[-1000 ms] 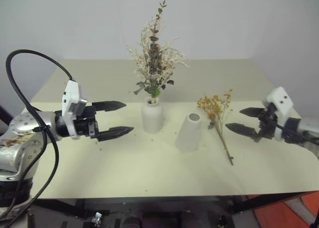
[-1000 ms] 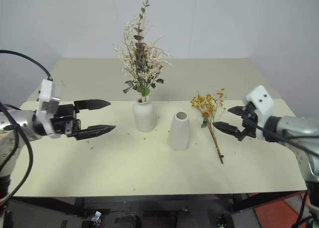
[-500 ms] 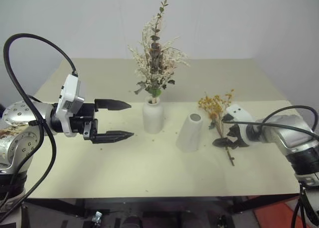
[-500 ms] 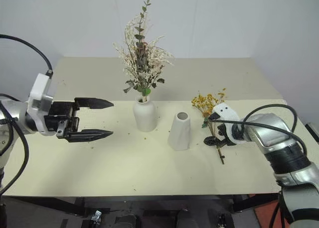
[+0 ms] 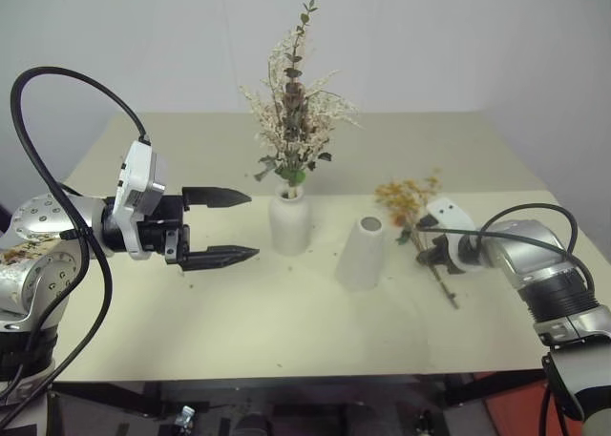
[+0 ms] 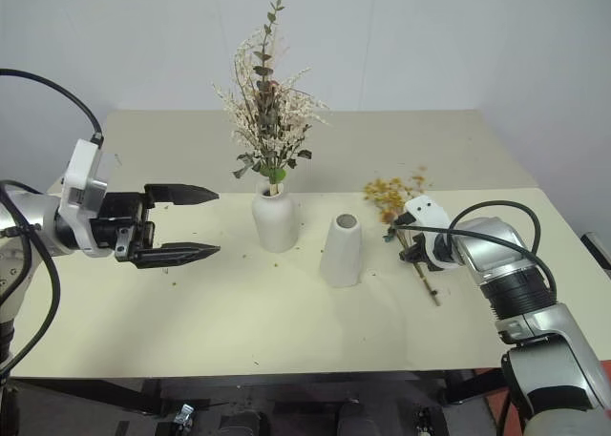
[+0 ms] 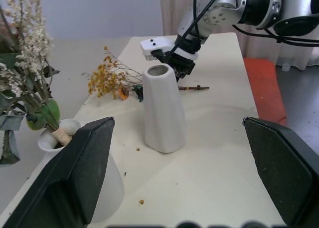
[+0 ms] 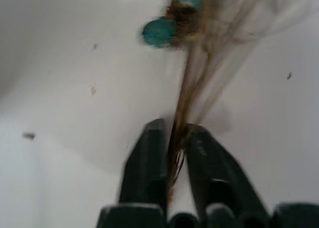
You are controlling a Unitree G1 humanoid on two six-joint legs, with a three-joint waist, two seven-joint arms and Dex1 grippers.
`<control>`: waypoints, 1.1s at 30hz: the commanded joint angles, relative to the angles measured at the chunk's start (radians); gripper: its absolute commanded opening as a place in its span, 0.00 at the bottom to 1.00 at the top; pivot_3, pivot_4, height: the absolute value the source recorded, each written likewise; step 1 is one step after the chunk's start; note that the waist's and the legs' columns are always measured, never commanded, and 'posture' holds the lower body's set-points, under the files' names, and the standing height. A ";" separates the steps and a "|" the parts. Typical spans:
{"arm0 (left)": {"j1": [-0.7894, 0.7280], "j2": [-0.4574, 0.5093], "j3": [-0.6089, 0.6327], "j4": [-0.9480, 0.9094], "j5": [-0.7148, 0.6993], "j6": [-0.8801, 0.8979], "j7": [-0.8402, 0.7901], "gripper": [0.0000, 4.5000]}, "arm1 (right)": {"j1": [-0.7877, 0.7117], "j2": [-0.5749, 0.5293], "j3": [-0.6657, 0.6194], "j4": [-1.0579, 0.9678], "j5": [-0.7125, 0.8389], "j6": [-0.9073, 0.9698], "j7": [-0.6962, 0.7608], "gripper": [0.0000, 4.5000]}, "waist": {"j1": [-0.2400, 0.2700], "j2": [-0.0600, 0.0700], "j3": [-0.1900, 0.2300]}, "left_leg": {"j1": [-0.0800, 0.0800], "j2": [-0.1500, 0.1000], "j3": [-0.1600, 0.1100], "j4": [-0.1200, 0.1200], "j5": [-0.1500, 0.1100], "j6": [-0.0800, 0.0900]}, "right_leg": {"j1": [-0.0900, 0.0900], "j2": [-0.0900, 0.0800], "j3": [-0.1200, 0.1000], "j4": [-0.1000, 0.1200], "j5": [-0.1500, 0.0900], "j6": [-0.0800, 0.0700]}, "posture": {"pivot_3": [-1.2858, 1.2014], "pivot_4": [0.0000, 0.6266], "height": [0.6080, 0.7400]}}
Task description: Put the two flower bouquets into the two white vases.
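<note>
A broad, matte cream-coloured table (image 5: 239,331) with rounded corners stands before a plain pale wall, its smooth top dotted with tiny dried crumbs. Near the middle rises the taller bouquet (image 5: 294,121), a dry, feathery bunch of cream-white sprays, dark green leaves and a dull pinkish bloom, standing upright with its stems in the rounded white ceramic bottle vase (image 5: 289,222), which has a narrow neck and a chalky, unglazed look. Just to the right of it, apart from it, stands the plain tapered white cone vase (image 5: 361,253), open at the top. To the right of the cone lies the smaller yellow-orange bouquet (image 5: 409,199), a wispy cluster of tiny dry blooms on thin brown stems, low over the table with the stem ends trailing toward the front edge. The right gripper (image 5: 427,254) has its two black fingers pinched closed on those stems just below the blooms; the right wrist view shows the fingers (image 8: 149,163) pressed either side of the thin stem bundle, which the head views do not resolve. The left gripper (image 5: 229,228) hovers left of the bottle vase, pointing toward it, its long black fingers spread wide and holding nothing. The left wrist view looks between those fingers and shows the cone vase's hollow mouth and the right gripper behind it.
</note>
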 commanded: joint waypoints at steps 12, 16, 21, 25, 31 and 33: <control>-0.037 -0.055 0.020 0.034 0.008 -0.025 0.085 1.00 | 0.066 0.337 -0.640 -0.388 0.085 -0.338 -0.374 0.00 | 0.001 0.000 0.000 | -0.001 0.000 -0.001 -0.001 0.000 0.000 | 0.000 0.000 0.000 0.000 0.000 0.000 | 0.52 0.24 1.00; -0.036 -0.057 0.014 0.040 0.009 -0.030 0.077 1.00 | 0.039 0.407 -0.730 -0.468 0.295 -0.414 -0.262 0.00 | -0.003 0.001 0.000 | 0.001 0.000 -0.001 -0.001 0.000 0.000 | 0.000 0.000 0.000 0.001 0.000 0.000 | 0.52 0.24 1.00; -0.029 -0.056 0.014 0.033 0.008 -0.029 0.075 1.00 | 0.081 0.416 -0.681 -0.562 0.422 -0.458 -0.156 0.00 | -0.012 0.001 0.001 | 0.001 0.001 -0.001 -0.001 0.000 0.000 | 0.001 0.000 0.000 0.001 0.000 0.000 | 0.52 0.24 1.00; -0.027 -0.053 0.016 0.030 0.006 -0.027 0.072 1.00 | 0.138 0.434 -0.636 -0.618 0.483 -0.467 -0.135 0.00 | -0.016 0.001 0.001 | 0.001 0.001 -0.001 -0.001 0.000 0.000 | 0.001 0.000 0.000 0.001 0.000 0.000 | 0.52 0.24 1.00; -0.027 -0.049 0.013 0.030 0.009 -0.026 0.067 1.00 | 0.224 0.457 -0.550 -0.678 0.485 -0.529 -0.116 0.00 | -0.018 0.001 0.001 | 0.001 0.001 -0.001 -0.001 0.000 0.000 | 0.001 0.000 0.000 0.001 0.000 0.000 | 0.52 0.24 1.00; -0.028 -0.048 0.011 0.031 0.012 -0.028 0.064 1.00 | 0.242 0.461 -0.533 -0.670 0.471 -0.561 -0.110 0.00 | -0.019 0.001 0.001 | 0.001 0.001 -0.001 -0.001 0.000 0.000 | 0.001 0.000 0.000 0.001 0.000 0.000 | 0.52 0.24 1.00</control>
